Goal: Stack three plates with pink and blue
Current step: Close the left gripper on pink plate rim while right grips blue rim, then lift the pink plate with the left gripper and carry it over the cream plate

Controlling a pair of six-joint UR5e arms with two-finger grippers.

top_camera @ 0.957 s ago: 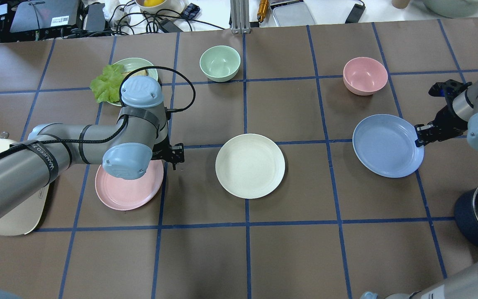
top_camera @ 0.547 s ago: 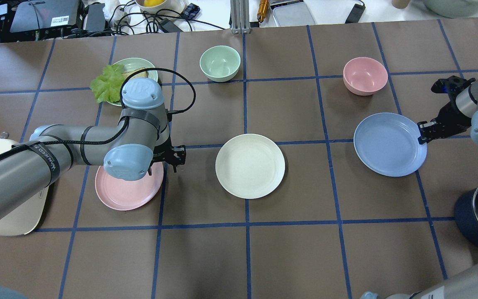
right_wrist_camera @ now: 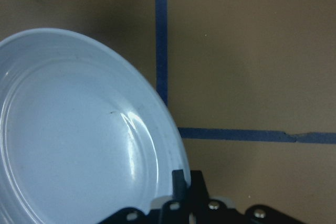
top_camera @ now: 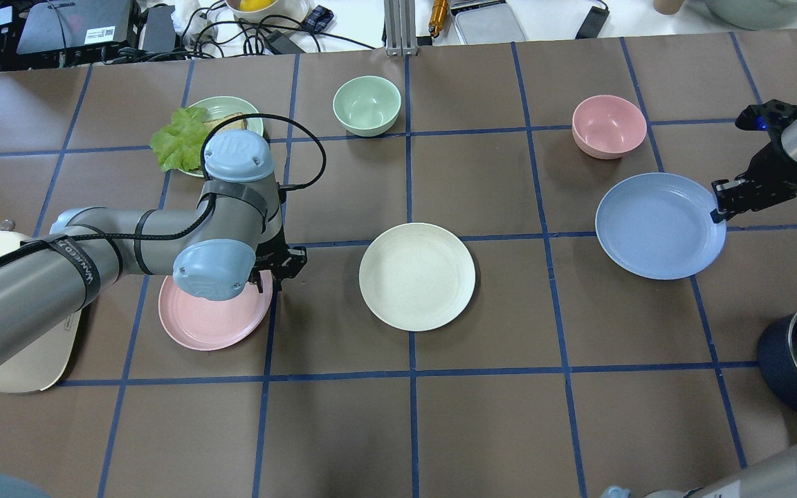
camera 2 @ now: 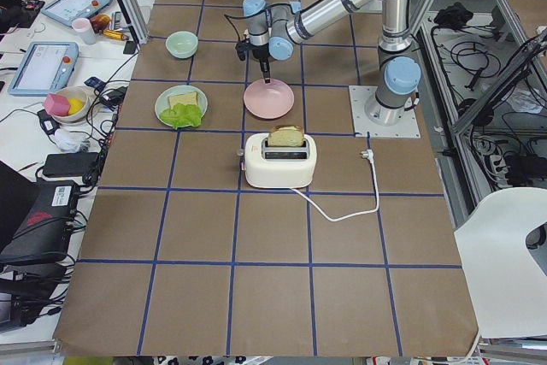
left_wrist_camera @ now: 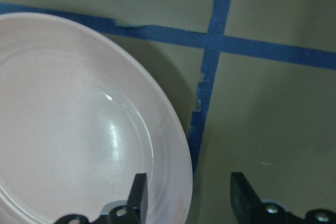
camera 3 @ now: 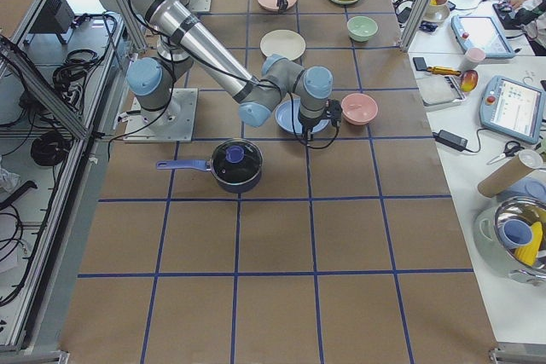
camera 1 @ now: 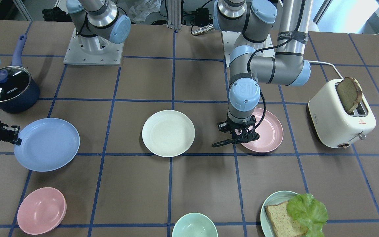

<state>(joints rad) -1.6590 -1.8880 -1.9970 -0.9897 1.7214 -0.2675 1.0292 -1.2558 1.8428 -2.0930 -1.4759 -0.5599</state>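
Stacking is pending: right gripper (top_camera: 717, 204) jaws pinch the rim of the blue plate (top_camera: 654, 225) at right, left gripper (top_camera: 281, 266) jaws stand open astride the rim of the pink plate (top_camera: 212, 321) at left, cream plate (top_camera: 417, 277) lies between.

The right gripper (camera 1: 16, 135), at the view's left edge, pinches the rim of the blue plate (camera 1: 46, 144), which is held up off the table between a lidded dark-blue saucepan (camera 1: 10, 89) and a pink bowl (camera 1: 41, 210). The cream-white plate (camera 1: 168, 133) lies alone mid-table. The left gripper (camera 1: 241, 138) points down over the rim of the pink plate (camera 1: 270, 131), on the side facing the cream-white plate. A toaster (camera 1: 336, 121) holding a bread slice stands near the pink plate. A mint bowl (camera 1: 194, 226) and a mint plate (camera 1: 265, 205) with bread and lettuce sit at the bottom edge.
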